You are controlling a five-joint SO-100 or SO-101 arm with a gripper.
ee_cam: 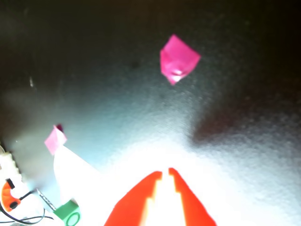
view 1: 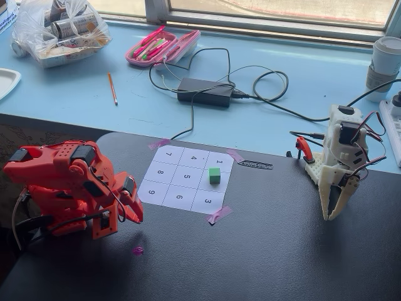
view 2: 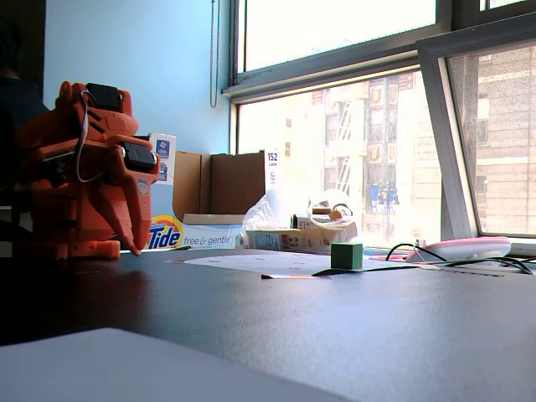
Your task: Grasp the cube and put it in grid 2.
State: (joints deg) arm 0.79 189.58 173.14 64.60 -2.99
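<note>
The small green cube (view 1: pixel 215 175) stands on the numbered white sheet, in the cell between the squares marked 1 and 3. That cell is grid 2 (view 1: pixel 205 185), and the cube covers its number. The cube also shows in a fixed view (view 2: pixel 346 255) and at the bottom left of the wrist view (ee_cam: pixel 68 214). My orange gripper (view 1: pixel 135 218) is folded down at the left of the black table, right beside the sheet. Its jaws are nearly closed with nothing between them in the wrist view (ee_cam: pixel 164 172). It also shows in a fixed view (view 2: pixel 134 246).
A white second arm (view 1: pixel 341 163) stands at the right table edge. A loose pink tape scrap (view 1: pixel 137 251) lies near my gripper. A power adapter (view 1: pixel 203 92) with cables, a pink pencil case (view 1: pixel 163 45) and a cup (view 1: pixel 385 63) sit on the blue ledge behind.
</note>
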